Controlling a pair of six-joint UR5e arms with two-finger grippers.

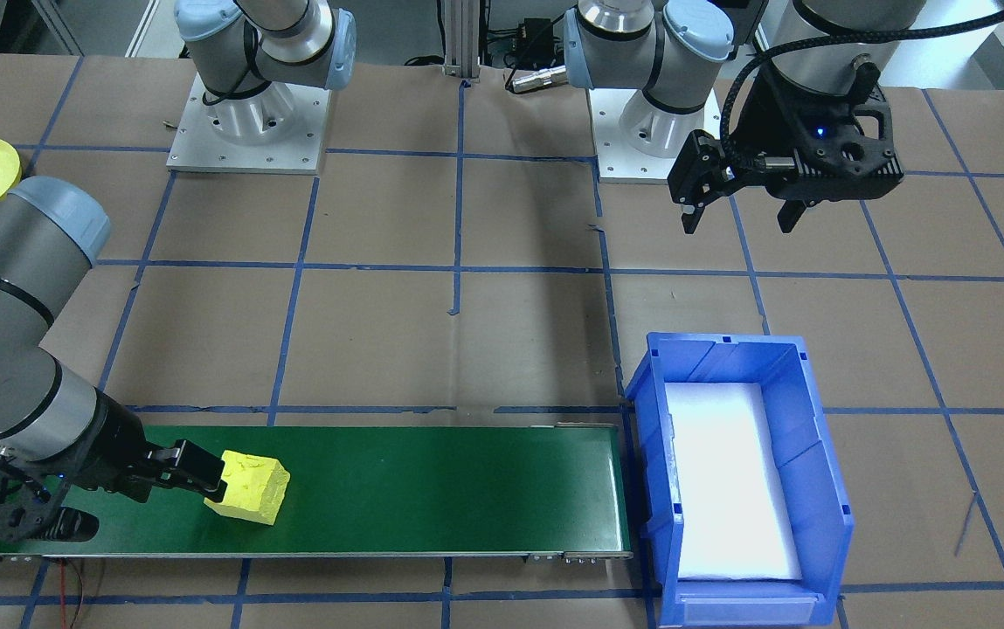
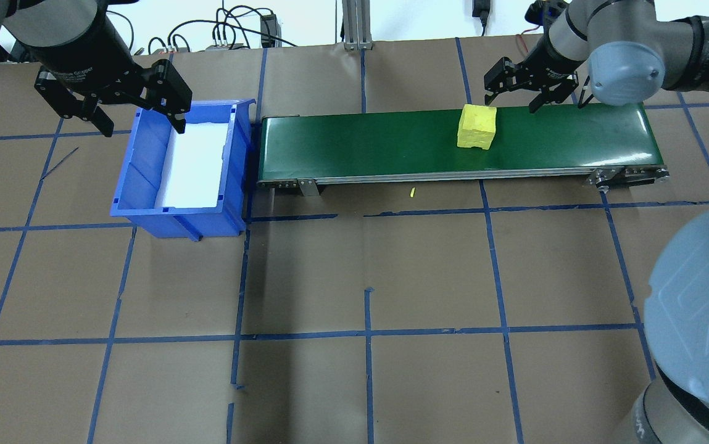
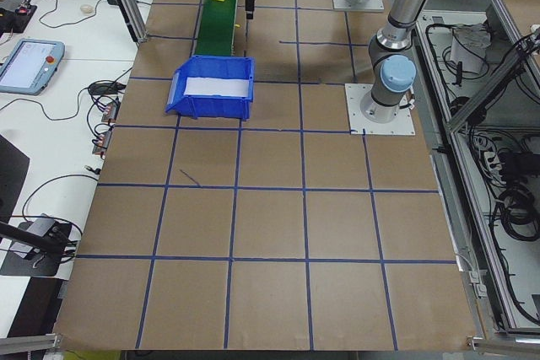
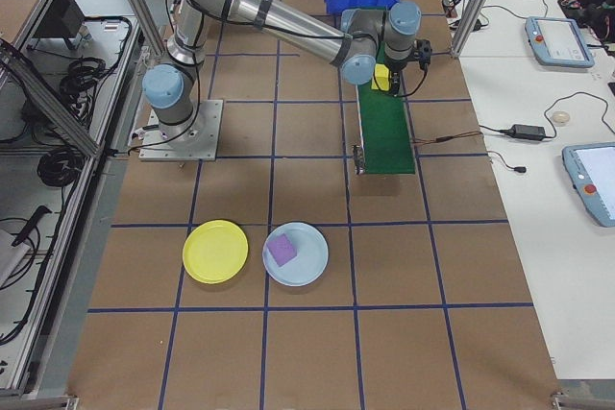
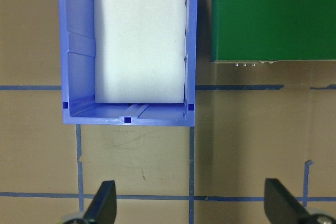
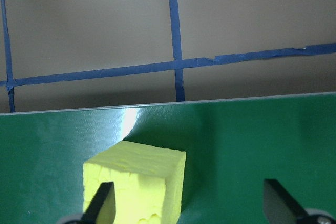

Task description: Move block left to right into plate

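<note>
Blue plastic forms the open storage bin [image 2: 144,172] at the overhead view's left, with a white foam pad [image 2: 194,163] lying on its floor. Over the bin's far end hangs the left gripper [image 2: 138,126], its two black fingers spread wide and holding nothing. Just beside the bin, the long green conveyor belt [image 2: 391,145] runs across the brown paper-covered table [image 2: 366,277], which is marked with blue tape lines. On the belt, toward its right half, sits the yellow foam block [image 2: 477,126]. The right gripper [image 2: 511,102] hovers close beside the block, fingers wide apart and closed on nothing; the wrist view shows one fingertip [image 6: 102,203] in front of the block's face. In the right side view, a round yellow plate [image 4: 215,251] and a pale blue plate [image 4: 312,271] lie well apart from the belt, a purple block [image 4: 282,249] resting on the blue one.
</note>
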